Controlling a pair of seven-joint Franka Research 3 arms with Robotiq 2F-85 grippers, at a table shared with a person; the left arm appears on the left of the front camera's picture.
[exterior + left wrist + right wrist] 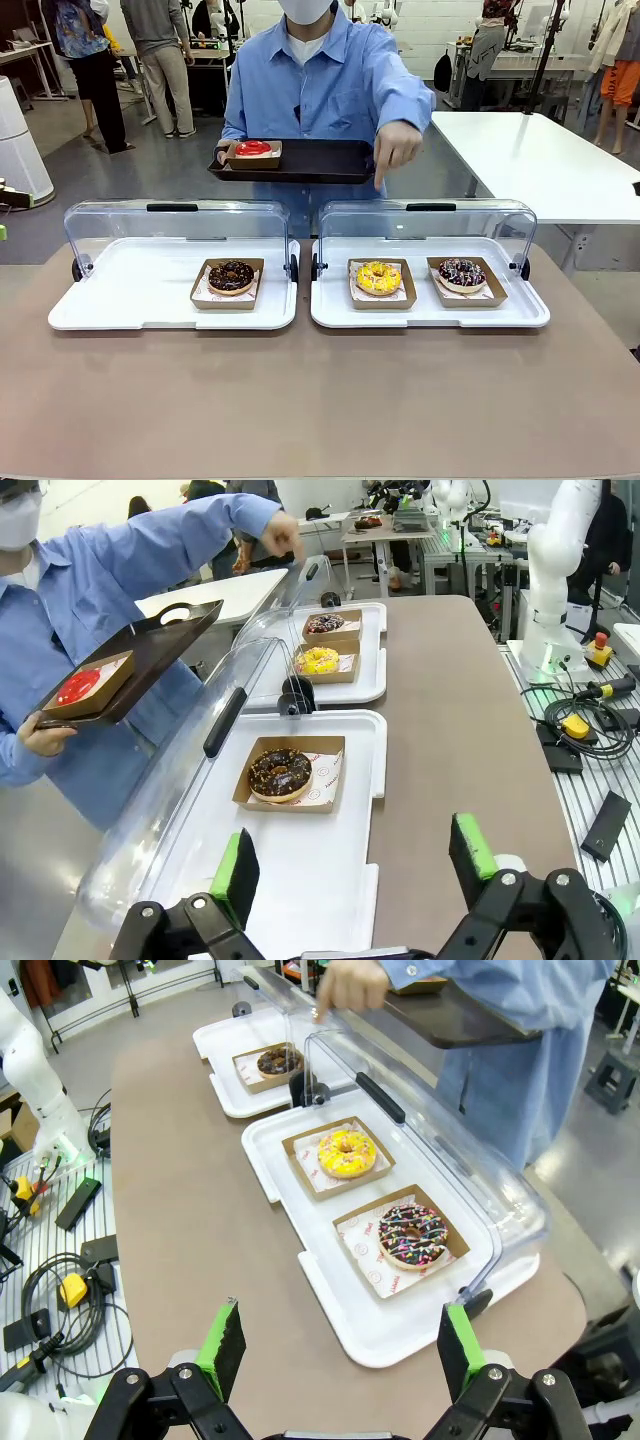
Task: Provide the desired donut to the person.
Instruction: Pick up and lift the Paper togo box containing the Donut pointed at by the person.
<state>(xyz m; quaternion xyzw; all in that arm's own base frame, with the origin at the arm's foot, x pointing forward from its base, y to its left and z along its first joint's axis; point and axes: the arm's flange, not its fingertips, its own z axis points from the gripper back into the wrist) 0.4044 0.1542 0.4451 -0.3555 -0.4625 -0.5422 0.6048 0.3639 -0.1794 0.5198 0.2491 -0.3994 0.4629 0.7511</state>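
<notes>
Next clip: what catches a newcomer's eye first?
The person at the far side holds a black tray bearing a red donut and points a finger down over the right display tray, roughly above the yellow donut. A sprinkled donut sits beside it; a chocolate donut lies alone in the left display tray.

Left tray (110, 292) holds one donut (231, 276); right tray (332, 300) holds two.

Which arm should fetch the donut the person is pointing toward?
Right, probably. The person's hand points down over the right tray, roughly above the yellow donut. The right gripper, open, looks straight onto that tray, while the left gripper faces the left tray.
</notes>
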